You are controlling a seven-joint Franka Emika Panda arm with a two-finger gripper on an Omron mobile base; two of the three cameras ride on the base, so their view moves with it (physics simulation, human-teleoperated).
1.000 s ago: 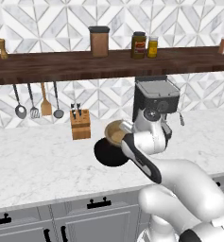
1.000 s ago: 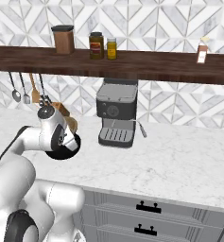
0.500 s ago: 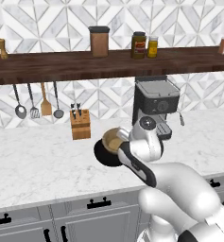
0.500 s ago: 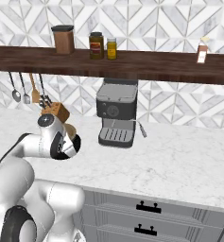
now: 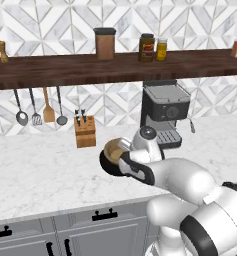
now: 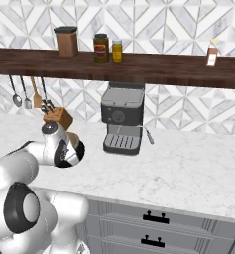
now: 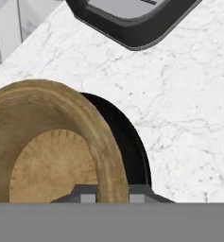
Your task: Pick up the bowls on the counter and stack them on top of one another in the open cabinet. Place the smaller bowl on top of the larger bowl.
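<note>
I use the coffee machine (image 5: 164,114) as my landmark. Far to its left, ladles and a spatula hang under the dark wooden shelf (image 5: 50,72), and a knife block (image 5: 84,131) stands on the worktop (image 5: 40,170) nearer to it. Left of the machine and a little forward of it I see the wooden bowl (image 5: 112,149), with the black bowl (image 5: 109,166) showing just below and around it. From the right base view the two bowls sit at the machine's lower left, mostly behind my arm's wrist. In the hand view the wooden bowl (image 7: 52,146) fills the lower left, the black bowl (image 7: 127,142) shows as a dark crescent along its right side, and the machine's drip tray (image 7: 132,19) lies beyond. My pincer (image 7: 112,196) has one tip inside the wooden bowl's rim and one outside it, straddling the wall; I cannot tell whether it is pressing yet. On the shelf above the machine stand a brown canister (image 5: 104,43) and two jars.
</note>
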